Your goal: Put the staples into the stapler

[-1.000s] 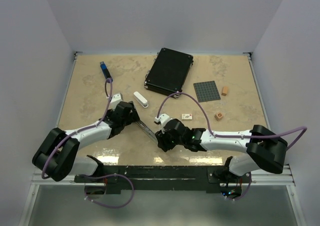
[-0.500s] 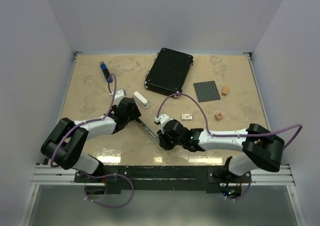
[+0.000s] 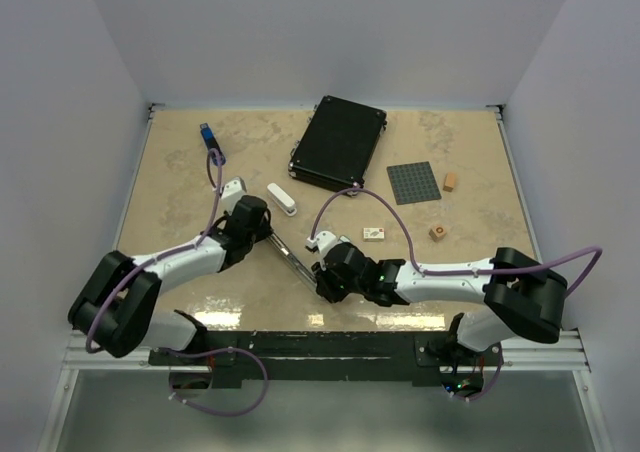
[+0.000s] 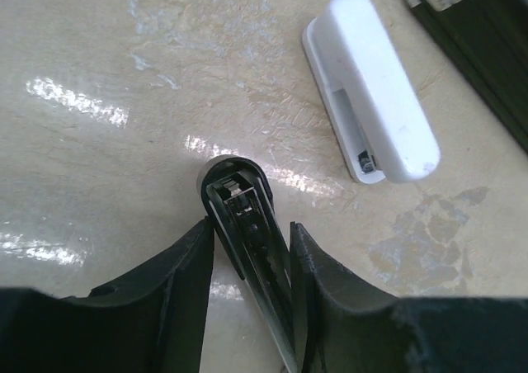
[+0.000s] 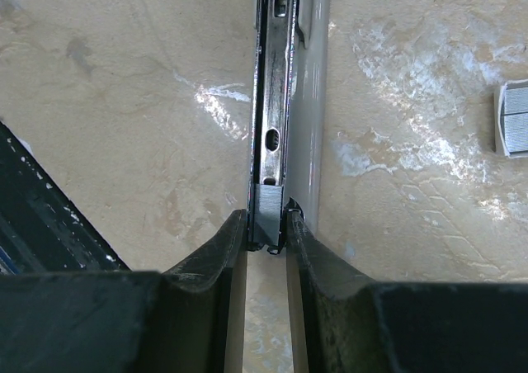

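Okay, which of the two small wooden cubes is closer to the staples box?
The front cube, right of the staples box; the other cube sits farther back beside the grey plate.

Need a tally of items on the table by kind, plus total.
staplers: 2
staples box: 1
wooden cubes: 2
black case: 1
grey baseplate: 1
blue stick: 1
Total: 8
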